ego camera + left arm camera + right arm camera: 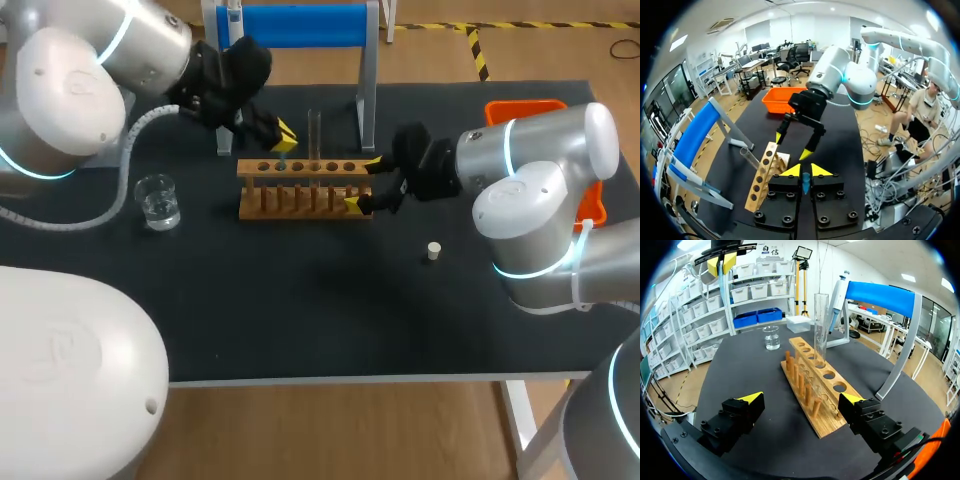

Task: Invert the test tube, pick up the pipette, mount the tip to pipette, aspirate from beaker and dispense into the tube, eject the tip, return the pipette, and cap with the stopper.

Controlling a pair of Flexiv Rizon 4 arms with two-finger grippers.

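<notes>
Plainly, the test tube (313, 135) is a thin clear glass pipe standing upright in the wooden rack (300, 200), in the third hole from the end nearest my right arm, with its open mouth upward. From above it is faint against the dark table (300, 320). The right wrist view shows it better, though its foot is hidden below the rack's top board.

The right pincer (362, 182) is released and spread wide, with one finger on either side of the rack's end, gripping nothing. The left pincer (286, 139) hangs over the rack's back edge, near the tube and apart from it — it is clenched. A small bluish bit shows at its middle in its own view, and I cannot make out what it is.

The pipette (836, 295) hangs on the blue stand (300, 25) behind the rack, and from above its top is cut off. The orange bin (525, 105) is half hidden by the right arm. A big white part of the robot (70, 370) covers the table's near left corner.

The beaker (158, 202), clear with a little liquid, stands well apart from the rack's left end. The pale stopper (434, 251) lies between the rack and the table's front edge, near the right arm. The stand's posts rise just behind the rack — close at the tube's back.
</notes>
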